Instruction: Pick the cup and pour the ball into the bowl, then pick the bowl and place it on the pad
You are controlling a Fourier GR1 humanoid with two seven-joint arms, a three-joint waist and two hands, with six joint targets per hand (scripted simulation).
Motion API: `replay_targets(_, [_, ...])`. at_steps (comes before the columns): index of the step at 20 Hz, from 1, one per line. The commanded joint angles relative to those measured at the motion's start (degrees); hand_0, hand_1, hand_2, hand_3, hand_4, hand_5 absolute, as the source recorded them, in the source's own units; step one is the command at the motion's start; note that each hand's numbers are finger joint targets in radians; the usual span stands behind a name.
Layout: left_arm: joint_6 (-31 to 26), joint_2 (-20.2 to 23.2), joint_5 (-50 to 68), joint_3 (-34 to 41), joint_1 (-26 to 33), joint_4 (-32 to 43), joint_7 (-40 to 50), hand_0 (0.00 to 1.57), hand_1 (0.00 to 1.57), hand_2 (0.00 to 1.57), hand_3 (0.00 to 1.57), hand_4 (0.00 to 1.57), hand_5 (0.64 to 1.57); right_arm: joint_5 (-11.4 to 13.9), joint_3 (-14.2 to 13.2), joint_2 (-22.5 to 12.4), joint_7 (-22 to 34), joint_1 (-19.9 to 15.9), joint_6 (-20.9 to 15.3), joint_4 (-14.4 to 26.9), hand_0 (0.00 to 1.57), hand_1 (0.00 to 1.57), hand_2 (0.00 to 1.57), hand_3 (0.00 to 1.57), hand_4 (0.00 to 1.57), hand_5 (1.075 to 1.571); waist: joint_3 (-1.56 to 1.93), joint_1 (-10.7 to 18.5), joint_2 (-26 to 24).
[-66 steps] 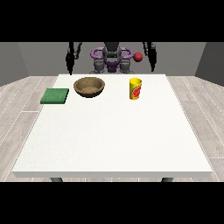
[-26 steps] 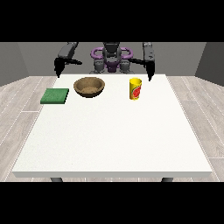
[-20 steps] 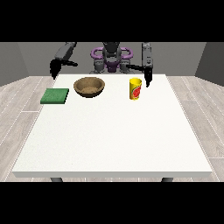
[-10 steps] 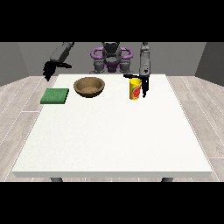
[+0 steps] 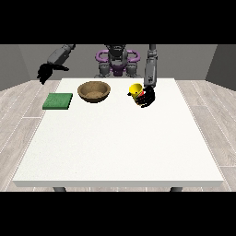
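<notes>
Closing on the yellow cup (image 5: 135,90) with my hand at the view's right (image 5: 147,97), fingers seemingly wrapping its side, tabletop's (image 5: 120,143) 1 o'clock. Cup likely light, rigid, slick; take mid-wall. Bowl (image 5: 94,90) at its 9 o'clock, green pad (image 5: 58,101) beyond.

The hand at the view's right (image 5: 146,97) covers the yellow cup's (image 5: 135,90) lower half at its 4 o'clock side; the ball is nowhere visible; finger positions too small to tell
</notes>
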Motion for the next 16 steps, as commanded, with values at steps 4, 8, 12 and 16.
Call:
replay_targets(4, [8.47, -1.92, -4.85, -1.95, -1.65, 4.33, 0.30, 1.35, 1.35, 1.57, 1.57, 0.90, 1.507, -0.59, -2.87, -4.22, -1.66, 1.45, 2.83, 4.03, 0.00, 0.00, 0.00, 0.00, 0.00, 1.555, -0.17, 0.01, -1.50])
replay_targets(8, [11.33, -1.13, -12.54, -8.41, -2.67, 1.12, 12.05, 1.35, 1.35, 1.57, 1.57, 0.99, 1.532, -1.04, -5.12, -6.92, -0.88, 1.34, 4.20, 13.02, 0.00, 0.00, 0.00, 0.00, 0.00, 1.556, -0.04, 3.79, -9.53])
replay_targets(12, [8.66, -2.58, -19.56, -15.70, -2.58, 0.15, 23.85, 1.38, 1.38, 1.57, 1.57, 1.03, 1.536, 1.04, -4.41, -5.21, 0.66, 4.93, 1.31, 17.10, 0.00, 0.00, 0.00, 0.00, 0.00, 1.560, -0.01, 8.48, -20.63])
replay_targets(16, [12.00, -2.24, -28.58, -20.14, -6.59, 0.70, 31.34, 1.38, 1.38, 1.57, 1.57, 1.14, 1.567, 1.42, -5.08, -7.34, -0.30, 4.65, 2.28, 19.59, 0.00, 0.00, 0.00, 0.00, 0.00, 1.560, -0.07, 9.31, -19.50])
